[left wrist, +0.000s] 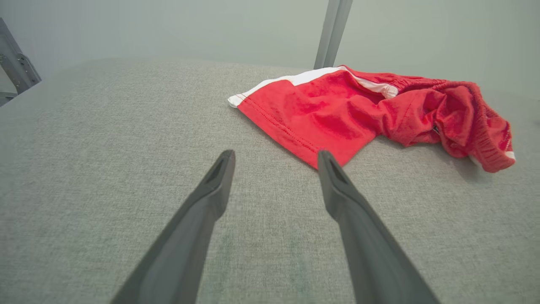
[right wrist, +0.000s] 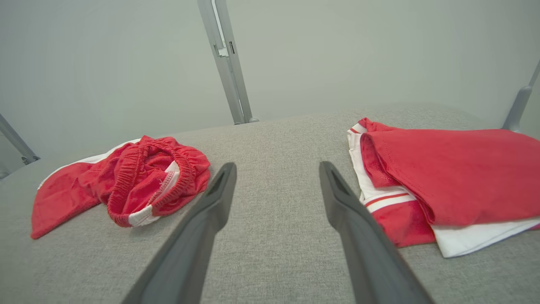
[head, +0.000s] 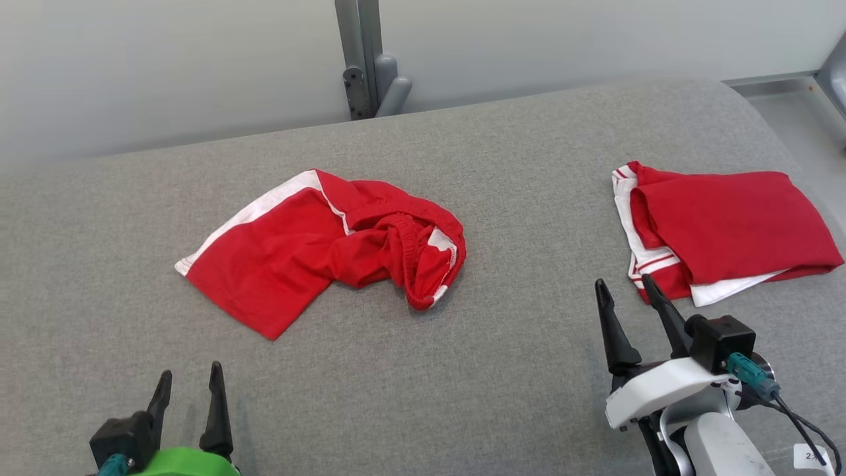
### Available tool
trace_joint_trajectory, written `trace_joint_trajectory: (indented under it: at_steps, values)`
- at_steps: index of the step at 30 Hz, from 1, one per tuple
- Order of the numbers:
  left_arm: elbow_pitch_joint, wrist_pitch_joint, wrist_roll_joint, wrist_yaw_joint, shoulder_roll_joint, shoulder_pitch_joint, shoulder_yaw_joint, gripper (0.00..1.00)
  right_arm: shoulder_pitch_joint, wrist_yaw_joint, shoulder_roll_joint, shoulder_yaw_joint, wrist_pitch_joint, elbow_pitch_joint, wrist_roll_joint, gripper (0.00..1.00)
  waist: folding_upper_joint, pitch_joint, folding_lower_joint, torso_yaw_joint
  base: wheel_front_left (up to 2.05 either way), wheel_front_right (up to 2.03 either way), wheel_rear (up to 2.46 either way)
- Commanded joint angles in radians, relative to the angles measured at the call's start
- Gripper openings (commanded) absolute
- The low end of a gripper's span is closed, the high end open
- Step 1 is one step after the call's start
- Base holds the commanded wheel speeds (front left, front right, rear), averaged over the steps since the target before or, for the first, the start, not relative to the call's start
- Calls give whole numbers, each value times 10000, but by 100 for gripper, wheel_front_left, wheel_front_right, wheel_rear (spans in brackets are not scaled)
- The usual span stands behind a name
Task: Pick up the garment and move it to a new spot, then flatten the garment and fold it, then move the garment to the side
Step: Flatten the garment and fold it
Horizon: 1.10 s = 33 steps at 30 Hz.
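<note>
Loosely crumpled, the red pair of shorts with white side stripes (head: 317, 251) (left wrist: 337, 114) (right wrist: 126, 185) lies on the grey fabric-covered bench (head: 462, 370), a little left of its middle. One leg is spread fairly flat toward the left. The elastic waistband end is bunched and rumpled on the right, with the band curling open.

The left hand (head: 190, 370) (left wrist: 275, 156) has its two dark fingers spread wide and holds nothing. It hovers near the front edge of the bench, and in its wrist view one fingertip sits just beside the near corner of the flat leg; it does not touch the cloth. The right hand (head: 623, 281) (right wrist: 277, 166) is also spread wide and empty, standing between the shorts and a folded red and white garment (head: 727, 225) (right wrist: 455, 177) at the right end of the bench. One fingertip lies close to that garment's near corner.

A grey metal post (head: 360, 59) rises behind the bench against a pale wall (head: 165, 66).
</note>
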Motion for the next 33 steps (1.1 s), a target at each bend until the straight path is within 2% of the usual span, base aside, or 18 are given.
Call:
trace_joint_trajectory:
  at_steps: [1,6,12,22,27,33]
  values:
    - [-37,0,68,-65,-79,165,83,100,139,-5,-30,11,1,36,-60,100,0,-212,0,152,0,0,0]
    - [-128,0,837,-564,-726,733,863,100,331,-5,-30,94,1,127,-84,100,0,-286,0,184,0,0,0]
    - [32,0,1454,-1076,-1195,528,1327,100,209,-5,-27,514,1,212,-95,100,0,-151,0,331,0,0,0]
    - [434,-1,1817,-1553,-1587,-103,1390,100,-1466,-5,-30,2181,1,422,111,100,0,483,0,1324,0,0,0]
    - [595,-1,1796,-1619,-1644,-302,1190,100,-2893,-6,-30,2991,2,1331,-5,100,0,789,0,2070,0,0,0]
    - [794,-1,1427,-1653,-1665,-551,639,100,-4400,-6,-36,3346,1,3465,460,100,0,1123,0,3075,0,0,0]
